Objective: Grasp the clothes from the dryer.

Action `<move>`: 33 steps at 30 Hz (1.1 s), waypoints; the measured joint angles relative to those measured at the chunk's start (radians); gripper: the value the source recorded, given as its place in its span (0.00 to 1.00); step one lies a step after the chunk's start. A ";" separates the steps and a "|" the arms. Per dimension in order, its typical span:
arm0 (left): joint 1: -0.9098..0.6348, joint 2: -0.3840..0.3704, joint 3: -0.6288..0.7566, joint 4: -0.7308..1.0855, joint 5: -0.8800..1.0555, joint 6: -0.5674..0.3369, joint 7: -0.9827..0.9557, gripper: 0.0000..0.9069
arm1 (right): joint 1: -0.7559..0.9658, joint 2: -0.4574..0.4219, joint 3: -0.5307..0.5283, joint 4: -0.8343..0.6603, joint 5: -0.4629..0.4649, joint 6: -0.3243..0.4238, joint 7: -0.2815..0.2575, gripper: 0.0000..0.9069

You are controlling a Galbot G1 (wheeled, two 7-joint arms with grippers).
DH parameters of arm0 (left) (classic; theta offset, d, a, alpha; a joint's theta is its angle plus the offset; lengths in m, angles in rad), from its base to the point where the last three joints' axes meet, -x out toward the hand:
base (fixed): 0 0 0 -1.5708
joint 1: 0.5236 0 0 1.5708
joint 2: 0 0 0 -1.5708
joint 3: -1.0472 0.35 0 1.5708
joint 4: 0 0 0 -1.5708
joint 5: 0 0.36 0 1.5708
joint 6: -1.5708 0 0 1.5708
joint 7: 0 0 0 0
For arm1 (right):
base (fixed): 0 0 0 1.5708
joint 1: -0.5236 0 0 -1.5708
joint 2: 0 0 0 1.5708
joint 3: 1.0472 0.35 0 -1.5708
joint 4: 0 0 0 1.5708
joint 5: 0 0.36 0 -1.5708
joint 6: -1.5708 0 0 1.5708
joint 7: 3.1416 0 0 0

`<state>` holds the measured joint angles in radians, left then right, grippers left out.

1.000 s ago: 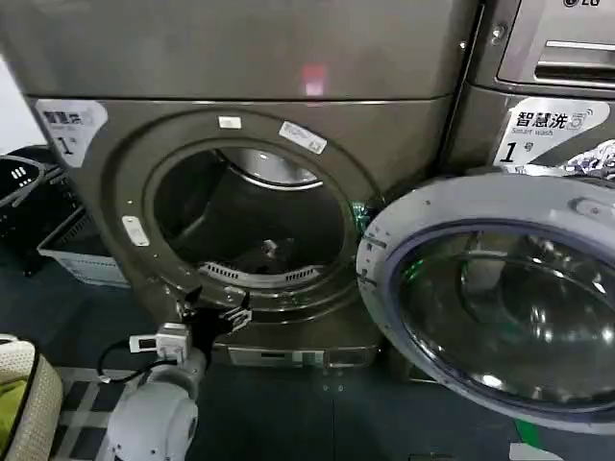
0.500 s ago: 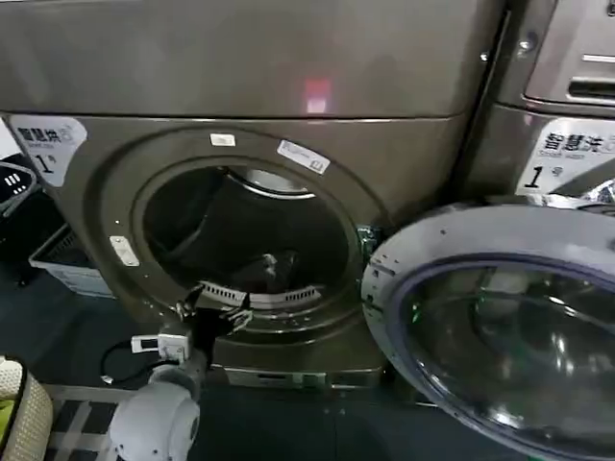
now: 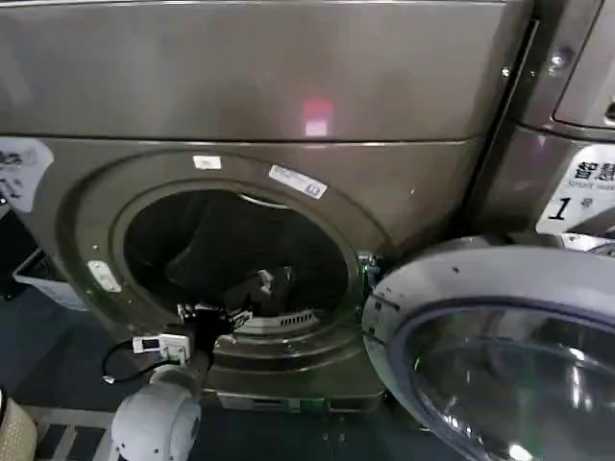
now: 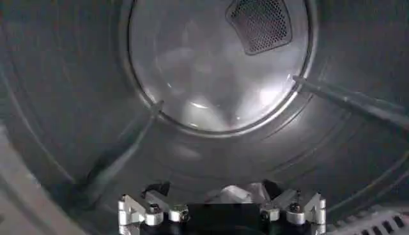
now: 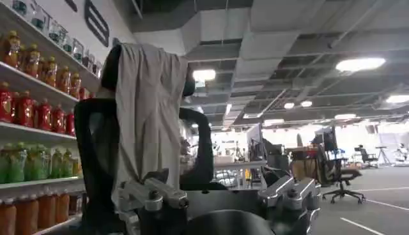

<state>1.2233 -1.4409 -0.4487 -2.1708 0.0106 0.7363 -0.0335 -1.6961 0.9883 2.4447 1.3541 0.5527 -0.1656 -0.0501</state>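
Observation:
The dryer (image 3: pixel 288 86) fills the head view, its round port open. The clothes (image 3: pixel 261 283), a small dark and whitish bundle, lie on the drum floor just behind the port's lower lip. My left gripper (image 3: pixel 213 315) is at that lower lip, pointing into the drum. In the left wrist view the left gripper (image 4: pixel 215 186) is open, with the whitish clothes (image 4: pixel 233 193) lying a little beyond and between its fingers, not gripped. My right gripper (image 5: pixel 213 175) is open and holds nothing, facing out into the room.
The dryer's round glass door (image 3: pixel 500 355) hangs open at the right, beside a second machine (image 3: pixel 577 144). A white basket (image 3: pixel 38 274) stands on the floor at the left. The right wrist view shows an office chair draped with grey cloth (image 5: pixel 150 108) and shelves of bottles (image 5: pixel 32 108).
The head view has drawn closer to the dryer and shifted right. The left gripper is still at the port's lower lip. The clothes lie where they were.

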 measured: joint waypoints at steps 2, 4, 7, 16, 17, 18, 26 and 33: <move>-0.023 -0.003 0.008 0.025 0.004 0.000 0.000 1.00 | 0.002 0.000 -0.004 0.000 0.000 0.001 -0.001 1.00; -0.047 -0.004 0.015 0.055 0.007 0.000 0.000 1.00 | 0.001 -0.003 -0.005 0.000 0.001 0.001 -0.001 1.00; -0.090 0.002 0.026 0.108 0.011 0.000 0.004 1.00 | -0.003 -0.005 -0.005 0.001 0.002 0.002 -0.002 1.00; -0.223 0.037 0.027 0.256 0.201 0.000 0.188 1.00 | -0.006 -0.006 -0.009 0.013 0.002 0.001 -0.004 1.00; -0.231 0.043 0.023 0.263 0.256 0.000 0.250 1.00 | -0.006 -0.006 -0.010 0.015 0.002 0.001 -0.003 1.00; -0.237 0.049 0.018 0.270 0.316 0.000 0.319 1.00 | -0.007 -0.006 -0.012 0.017 0.002 0.001 -0.003 1.00; -0.319 0.079 -0.005 0.351 0.714 -0.042 0.803 1.00 | -0.017 -0.010 -0.014 0.025 0.000 0.001 -0.003 1.00; -0.412 0.088 -0.016 0.443 0.862 -0.379 1.099 1.00 | -0.012 -0.019 -0.023 0.030 -0.007 0.001 0.001 1.00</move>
<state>0.8110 -1.3531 -0.4642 -1.7276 0.8730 0.3577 1.0659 -1.7078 0.9696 2.4221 1.3836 0.5461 -0.1649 -0.0493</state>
